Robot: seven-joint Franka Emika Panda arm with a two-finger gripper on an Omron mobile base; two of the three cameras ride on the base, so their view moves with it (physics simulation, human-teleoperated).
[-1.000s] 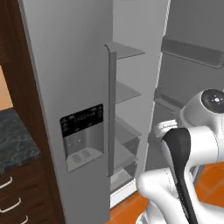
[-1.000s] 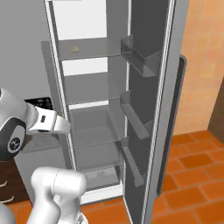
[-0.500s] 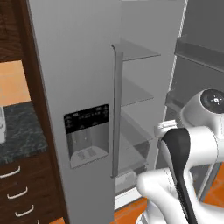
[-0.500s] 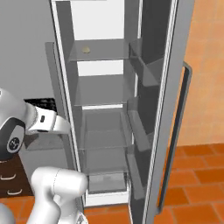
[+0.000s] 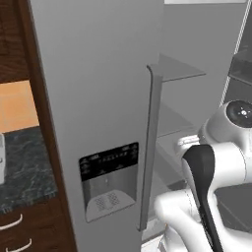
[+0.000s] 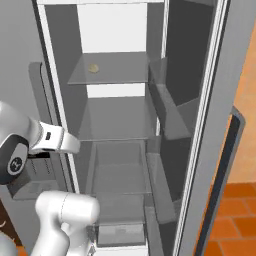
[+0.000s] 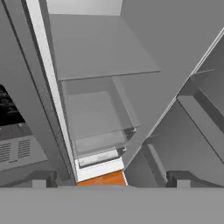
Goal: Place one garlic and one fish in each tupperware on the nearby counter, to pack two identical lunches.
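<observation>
We see open fridge (image 6: pixel 120 125) centre frame | garlic (image 6: pixel 93 68) on upper shelf, right base view | surface (image 5: pixel 22 167) at left, left base view | fingers (image 7: pixel 112 178) spread wide, holding nothing

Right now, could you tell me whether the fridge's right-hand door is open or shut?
Open: the right door is swung outward, exposing the shelves and a small tan item on the top one.

Small tan lump (image 6: pixel 93 68) on the fridge's upper shelf (image 6: pixel 110 75), too tiny to name as garlic or anything else. White object (image 5: pixel 1 165) on the counter (image 5: pixel 24 172), sliced off by the left edge, shape unclear. Drawer handles (image 5: pixel 12 224) cropped at the bottom. Finger tips (image 7: pixel 41 180) barely peeking up, mostly cut off.
</observation>
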